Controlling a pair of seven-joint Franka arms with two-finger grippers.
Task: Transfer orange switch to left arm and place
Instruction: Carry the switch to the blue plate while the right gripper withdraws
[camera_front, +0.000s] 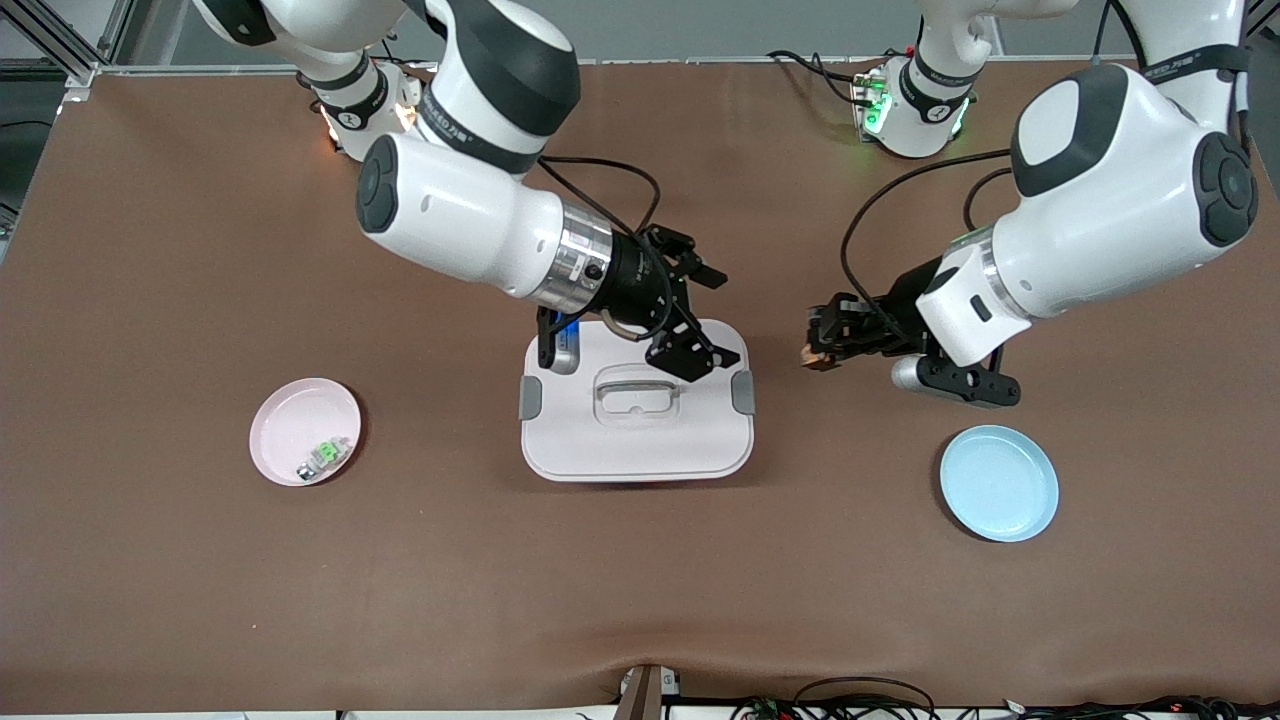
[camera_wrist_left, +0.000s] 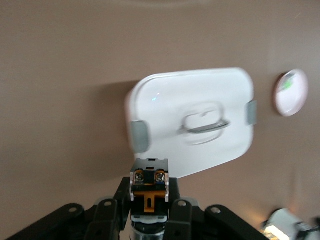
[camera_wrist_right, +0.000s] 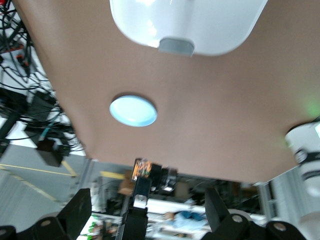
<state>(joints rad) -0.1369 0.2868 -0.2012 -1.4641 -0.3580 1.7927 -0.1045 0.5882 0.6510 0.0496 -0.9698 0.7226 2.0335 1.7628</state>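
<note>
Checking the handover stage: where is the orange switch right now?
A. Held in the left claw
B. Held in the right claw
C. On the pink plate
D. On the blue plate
A: the left claw is shut on the orange switch, while the right claw hangs open over the box.

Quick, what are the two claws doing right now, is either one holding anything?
Left gripper: shut on the orange switch, over bare table beside the box.
Right gripper: open, holding nothing, over the box.

Box (camera_front: 636, 420) mid-table between two plates (camera_front: 305, 431) (camera_front: 999, 483); small part (camera_front: 325, 456) on one.
</note>
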